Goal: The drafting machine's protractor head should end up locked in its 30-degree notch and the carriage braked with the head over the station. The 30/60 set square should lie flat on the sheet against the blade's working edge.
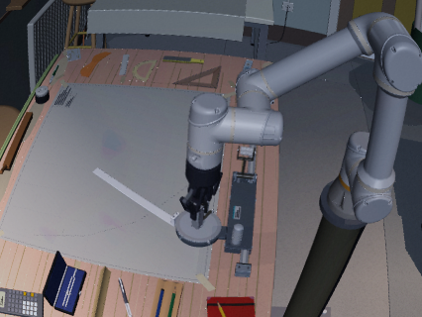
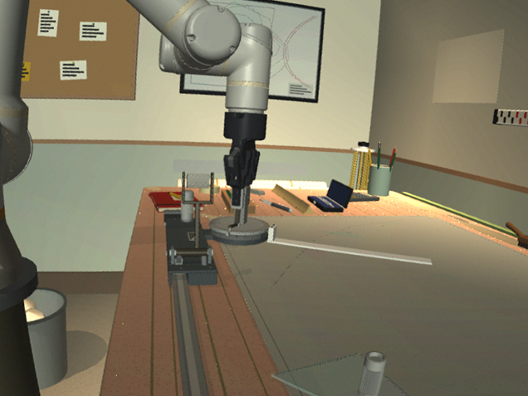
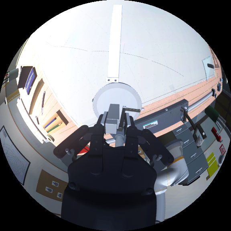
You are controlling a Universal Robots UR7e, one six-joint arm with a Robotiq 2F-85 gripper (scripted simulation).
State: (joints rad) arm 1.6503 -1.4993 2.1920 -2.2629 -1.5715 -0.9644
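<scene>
The grey handle [image 3: 112,121] on top of the round protractor head [image 1: 197,229] [image 2: 237,231] [image 3: 117,101] sits between the fingers of my gripper [image 1: 196,210] [image 2: 238,204] [image 3: 116,127], which is closed on it. The white blade [image 1: 132,195] [image 2: 349,250] [image 3: 114,42] runs from the head out across the grey sheet, slanting toward its far left side. The carriage [image 1: 240,210] [image 2: 189,252] sits on its rail right beside the head. The clear 30/60 set square [image 2: 346,386] with its knurled knob [image 2: 370,368] lies flat at the sheet's corner, far along the rail from the blade.
The grey drawing sheet [image 1: 106,168] covers most of the wooden table. A blue instrument case [image 1: 64,283], calculator [image 1: 20,302], pencils [image 1: 166,302] and a red book [image 1: 230,306] line the near edge. Templates and a dark triangle [image 1: 200,77] lie along the far edge.
</scene>
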